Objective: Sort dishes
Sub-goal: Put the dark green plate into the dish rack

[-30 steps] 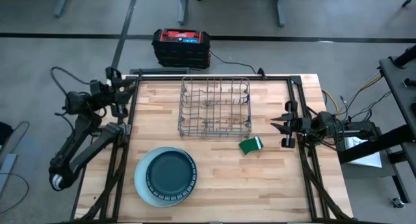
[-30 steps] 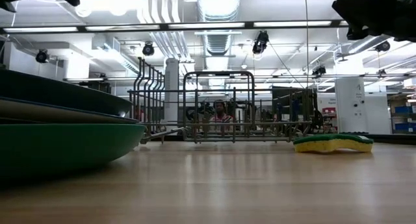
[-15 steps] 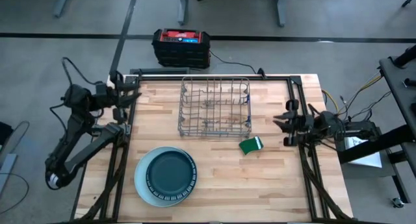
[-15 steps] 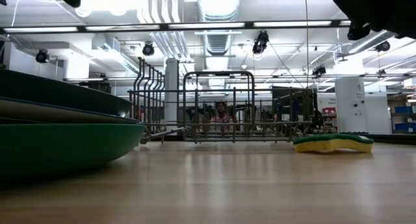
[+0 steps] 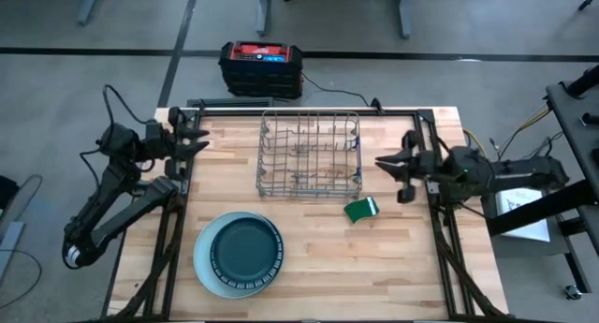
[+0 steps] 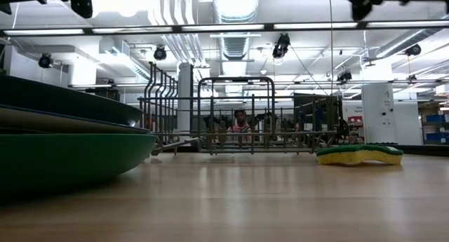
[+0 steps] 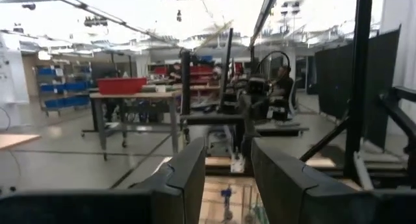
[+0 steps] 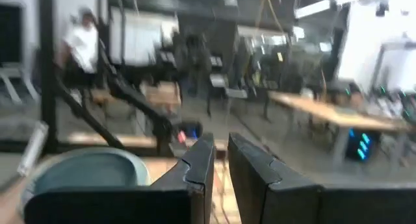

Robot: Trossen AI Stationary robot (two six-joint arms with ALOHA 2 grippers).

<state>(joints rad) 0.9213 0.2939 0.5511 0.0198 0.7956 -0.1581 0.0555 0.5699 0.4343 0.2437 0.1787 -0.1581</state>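
Stacked plates (image 5: 239, 255) nested at the worktop (image 5: 412, 267) front-left, wire rack (image 5: 310, 156) holding none, sorting not begun; left gripper (image 5: 192, 142) at the left edge, fingers spread; right gripper (image 5: 391, 165) beside the rack, fingers narrowly parted, empty.

bright white ceiling strip lights (image 6: 231, 26) flood the room and flare overhead. the pale wooden tabletop (image 6: 266, 200) shows soft sheen, only faint shadows. both wrist views are motion-blurred, the right one most, backgrounds hazy.
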